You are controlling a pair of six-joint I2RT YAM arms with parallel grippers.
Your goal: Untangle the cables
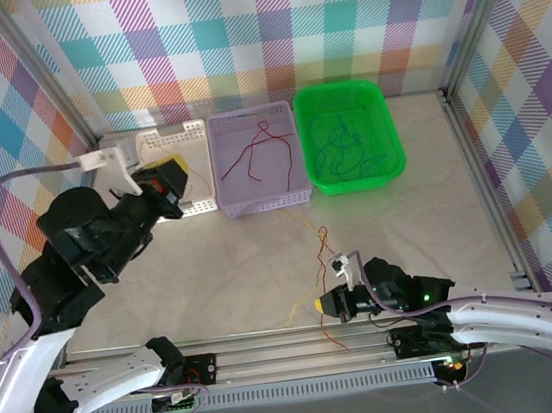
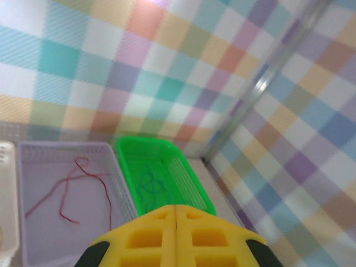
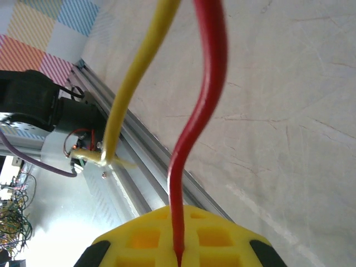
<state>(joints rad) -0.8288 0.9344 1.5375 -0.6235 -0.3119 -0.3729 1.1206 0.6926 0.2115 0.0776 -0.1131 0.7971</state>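
Yellow fingers point(image 3: 139, 239) of the right hand point(image 3: 178, 253) are nearest the lens in the right wrist view. They are closed on a red cable point(image 3: 203, 111), which enters the seam between them and runs up out of the frame. A yellow cable point(image 3: 139, 72) runs just to the left of the red one and is not between the fingers. Its lower end shows over the metal rail point(image 3: 133, 161) at the near edge of the surface point(image 3: 289, 111).

In the top view, the right hand point(image 1: 323, 304) sits low at the near edge of the surface point(image 1: 410, 230), pointing left. The red cable point(image 1: 323, 241) extends from it toward the baskets, and another length trails down across the rail point(image 1: 274, 353). The thin yellow cable point(image 1: 304, 228) lies close by on the surface.

The left hand point(image 1: 179, 168) is raised over the white basket point(image 1: 172, 139) at the far left. In its wrist view, the left hand point(image 2: 176, 222) has its fingers pressed together with nothing visible between them.

A second red cable point(image 1: 267, 145) lies loose inside the lilac basket point(image 1: 261, 204), which stands just beside the white basket. Blue and green cables point(image 1: 344, 148) lie bunched in the green basket point(image 1: 354, 182), to the right of the lilac one. Whether they are knotted together cannot be told.
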